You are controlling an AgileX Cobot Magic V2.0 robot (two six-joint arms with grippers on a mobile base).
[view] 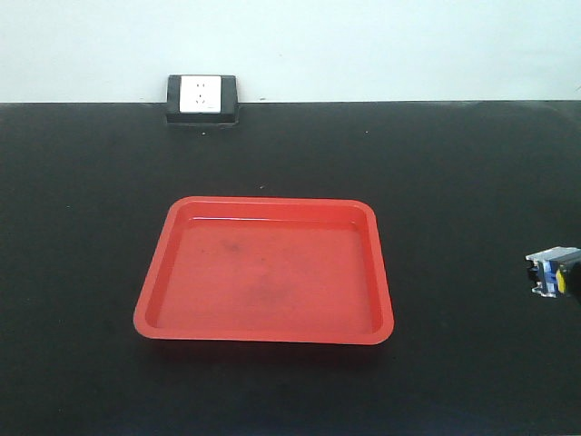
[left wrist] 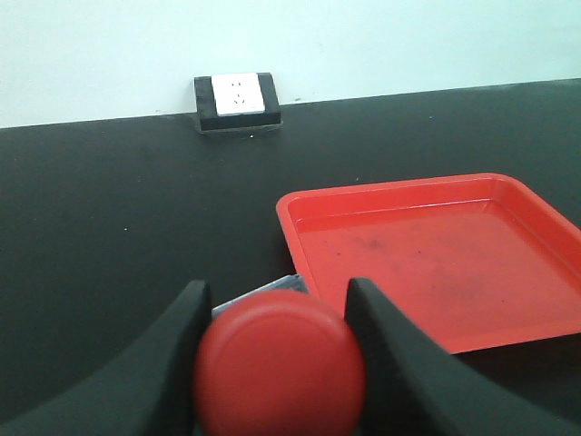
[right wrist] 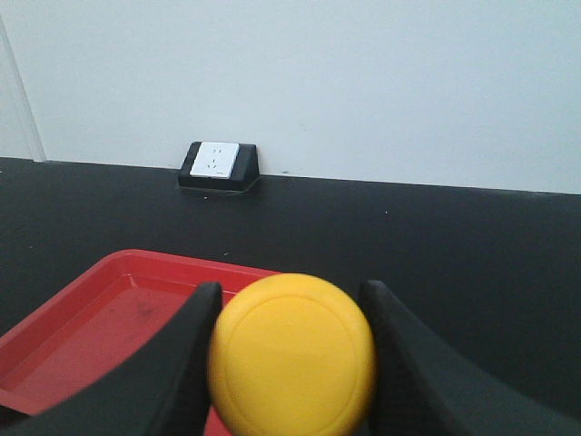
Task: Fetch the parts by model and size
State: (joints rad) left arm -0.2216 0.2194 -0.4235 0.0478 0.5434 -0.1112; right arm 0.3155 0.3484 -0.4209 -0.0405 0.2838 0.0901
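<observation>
In the left wrist view my left gripper [left wrist: 277, 304] is shut on the red mushroom-cap switch [left wrist: 280, 368]. Its black fingers press the cap's sides, and a bit of its grey base [left wrist: 263, 293] shows behind the cap. It is just left of the red tray [left wrist: 436, 259]. In the right wrist view my right gripper [right wrist: 290, 304] is shut on the yellow-cap switch [right wrist: 290, 354], to the right of the tray [right wrist: 100, 313]. The yellow switch's grey-blue base [view: 550, 271] shows at the right edge of the front view. The left gripper and red switch are out of the front view.
The red tray [view: 263, 268] lies in the middle of a black table and has nothing in it. A white wall socket in a black block [view: 201, 98] stands at the table's far edge against a pale wall.
</observation>
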